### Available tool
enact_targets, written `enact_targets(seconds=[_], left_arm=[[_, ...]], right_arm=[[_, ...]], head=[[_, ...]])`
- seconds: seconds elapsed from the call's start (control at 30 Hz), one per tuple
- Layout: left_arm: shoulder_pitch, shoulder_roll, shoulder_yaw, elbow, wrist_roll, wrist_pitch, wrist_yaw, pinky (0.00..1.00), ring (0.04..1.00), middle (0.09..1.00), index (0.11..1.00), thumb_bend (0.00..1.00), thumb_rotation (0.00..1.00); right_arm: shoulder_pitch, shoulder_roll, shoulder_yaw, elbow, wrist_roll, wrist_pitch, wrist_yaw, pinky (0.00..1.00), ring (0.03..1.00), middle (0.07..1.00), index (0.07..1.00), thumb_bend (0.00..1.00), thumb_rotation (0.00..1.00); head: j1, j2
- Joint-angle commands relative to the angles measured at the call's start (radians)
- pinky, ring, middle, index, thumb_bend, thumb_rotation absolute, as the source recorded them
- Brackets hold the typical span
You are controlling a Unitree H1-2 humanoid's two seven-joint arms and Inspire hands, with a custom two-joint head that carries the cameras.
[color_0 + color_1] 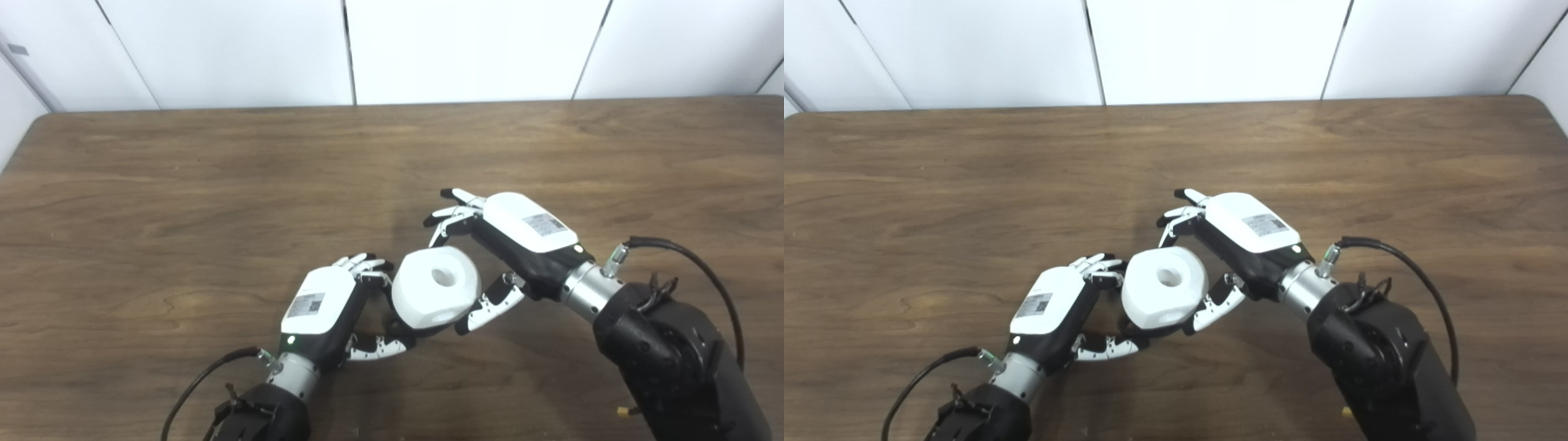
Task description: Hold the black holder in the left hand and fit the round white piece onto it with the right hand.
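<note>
The round white piece [436,294], with a hole in its top, sits over the black holder [395,321], which shows only as a dark edge beneath it. My left hand [324,309] is shut on the holder from the left, fingers above and thumb below, low over the table. My right hand [496,245] reaches in from the right. Its forefinger touches the piece's far edge and its thumb lies along the near right edge. Its other fingers stretch out beyond the piece. The same scene shows in the right eye view, with the piece [1165,293] between both hands.
The brown wooden table [184,196] spreads out on all sides. Its far edge meets a white panelled wall [245,49]. Black cables loop off both wrists near the picture's bottom edge.
</note>
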Motion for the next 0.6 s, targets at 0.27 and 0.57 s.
enact_targets(seconds=[0.27,0.57], left_arm=[[0.022,-0.006,-0.025,0.044,-0.008,0.037,-0.07,0.9,0.908,0.829,0.491,0.51,0.05],[0.019,-0.011,-0.029,0.047,-0.003,0.043,-0.07,0.89,0.906,0.829,0.491,0.51,0.04]], right_arm=[[-0.014,0.003,0.022,-0.04,0.003,-0.023,0.031,0.89,0.965,0.819,0.482,0.52,0.13],[-0.018,0.015,0.023,-0.054,-0.008,-0.027,0.04,0.91,0.966,0.817,0.482,0.52,0.13]], head=[[-0.002,0.007],[-0.002,0.011]])
